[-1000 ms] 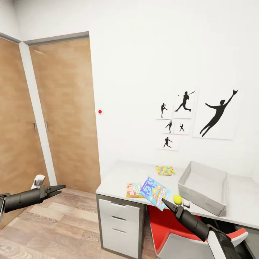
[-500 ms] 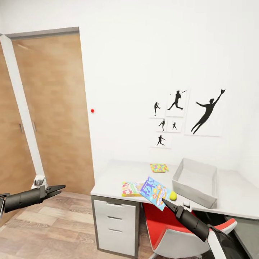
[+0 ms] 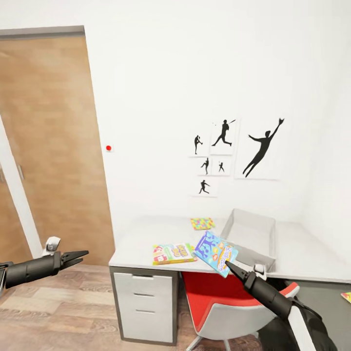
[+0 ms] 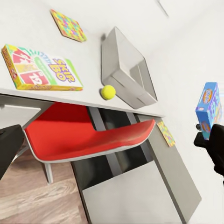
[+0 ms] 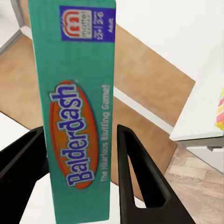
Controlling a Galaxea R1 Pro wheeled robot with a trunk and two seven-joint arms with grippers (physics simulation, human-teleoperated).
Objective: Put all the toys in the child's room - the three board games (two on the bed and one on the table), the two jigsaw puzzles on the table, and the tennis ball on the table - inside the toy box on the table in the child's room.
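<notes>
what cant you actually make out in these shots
- Tennis ball: seen from the left wrist; in the head view the held blue board game covers its spot.
- Toy box inside: head view angle too shallow to tell whether anything lies in it.
- Right gripper contact: the box edge hides where the fingers press.
- Second jigsaw puzzle: cut off by the head view's right edge.

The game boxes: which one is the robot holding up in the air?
The blue Balderdash box, pinched in the right hand above the table. The SKIP-BO box lies flat on the table.
</notes>
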